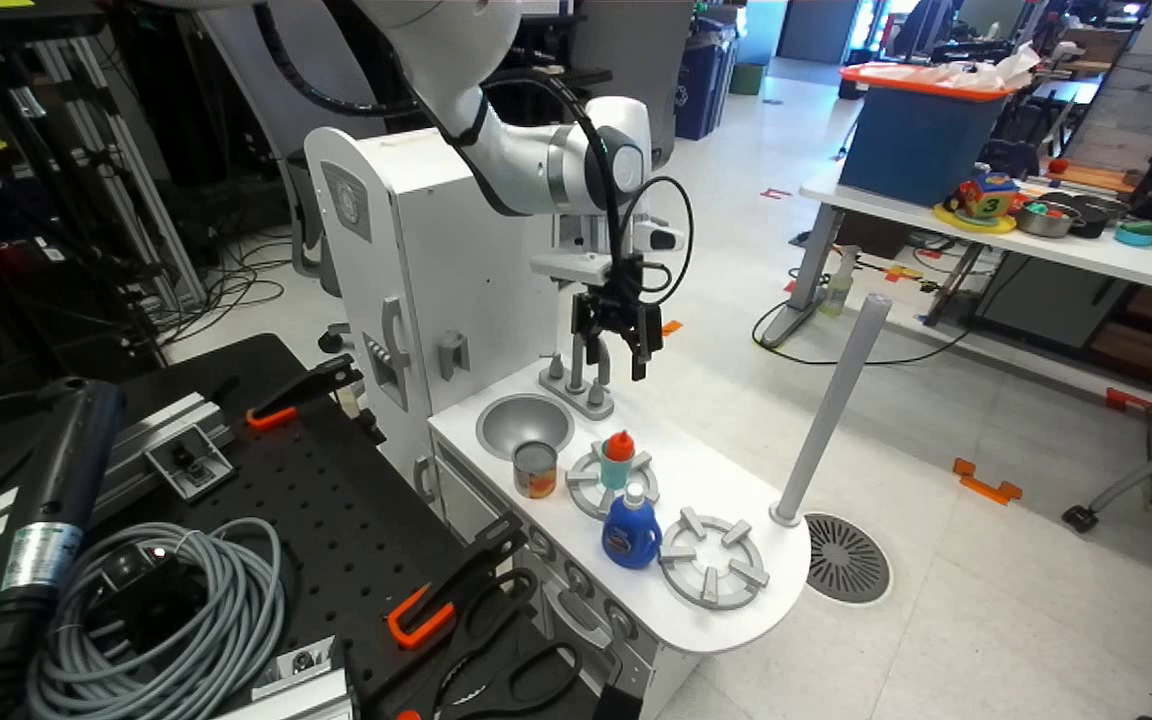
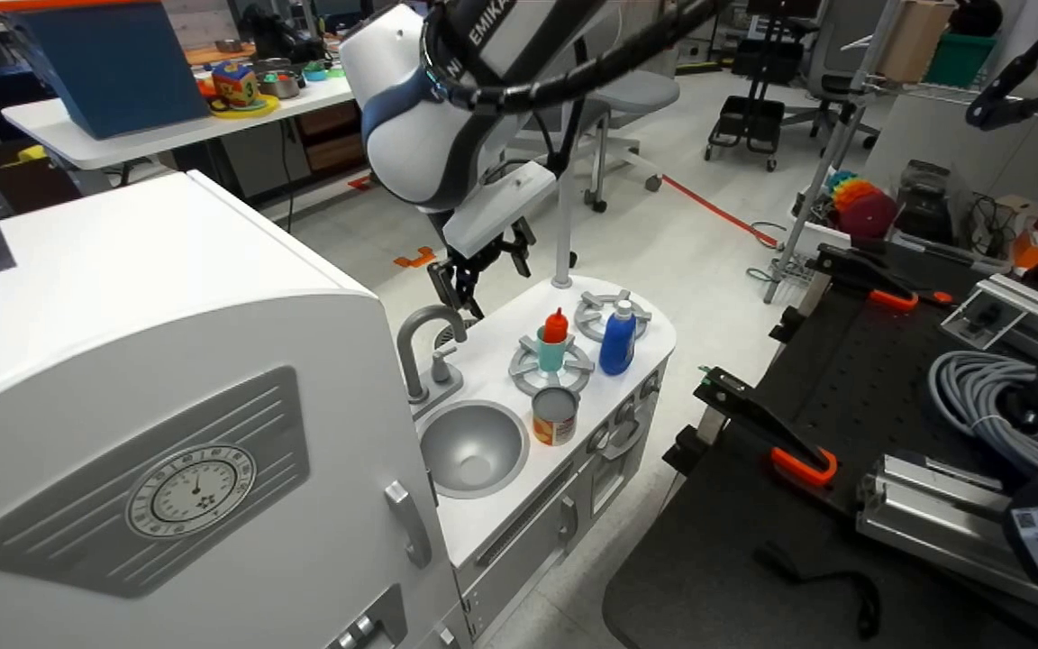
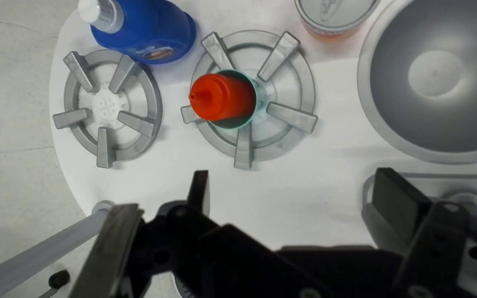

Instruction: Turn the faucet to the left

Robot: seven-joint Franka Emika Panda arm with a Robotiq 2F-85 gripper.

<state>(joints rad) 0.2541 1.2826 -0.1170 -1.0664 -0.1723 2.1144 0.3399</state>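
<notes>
The faucet [image 2: 405, 347] is a small grey curved spout on a grey base with handles, behind the sink bowl. In an exterior view the spout [image 1: 577, 372] is partly hidden by my gripper [image 1: 618, 358]. In the wrist view only part of the spout [image 3: 373, 225] shows, beneath the right finger. My gripper [image 3: 292, 182] is open with nothing between its fingers, pointing down above the counter. In an exterior view the gripper [image 2: 492, 290] is beside the spout's curved end, towards the burners. Whether a finger touches the spout cannot be told.
The white toy counter [image 1: 691, 460] holds a metal sink bowl [image 2: 474, 451], a can [image 1: 535, 470], a red-topped bottle [image 3: 218, 97] in a teal cup, a blue bottle [image 1: 631, 530] and two burners. A tall white cabinet [image 1: 476, 250] and a grey post [image 1: 831, 410] stand at its ends.
</notes>
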